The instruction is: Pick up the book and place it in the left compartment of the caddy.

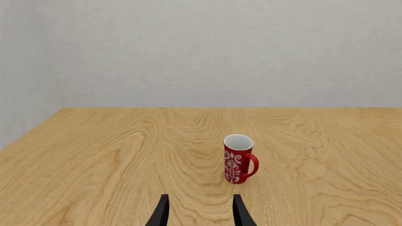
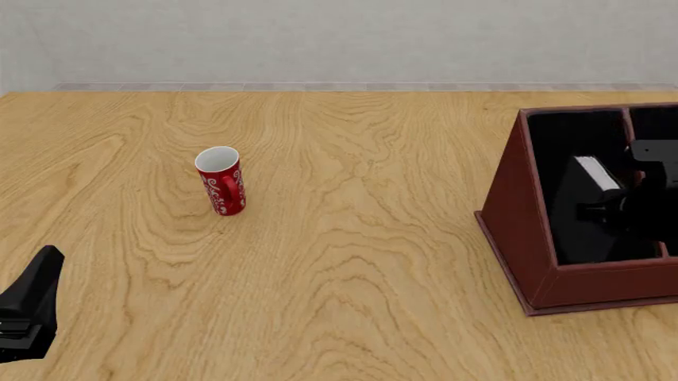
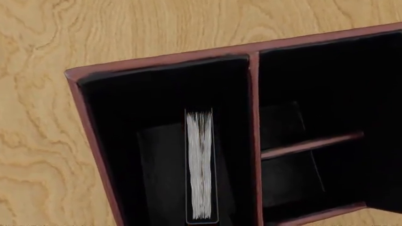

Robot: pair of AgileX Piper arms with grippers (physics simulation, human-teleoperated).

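Dark red-brown and sloped at its sides, the caddy sits at the right edge of the wooden table, partly cut off by the front view's border. Its black-lined left compartment holds the book, which stands on edge inside it with the white page edge turned upward. In the right wrist view the book shows as a pale strip of pages inside that long slot, close to the red-brown divider and apart from the slot's outer wall; smaller black sections lie past the divider (one crossed by a second red-brown bar).

The right gripper hangs over the caddy as a dark shape just beside the book, black against the black lining, so I cannot tell whether its jaws are spread or closed, nor whether they touch the cover.

The left gripper is low at the near left corner of the table, its two dark fingers set apart with bare wood between them and nothing held. A red-and-white mug stands upright on the left half of the table, well apart from the caddy and ahead of the left gripper.
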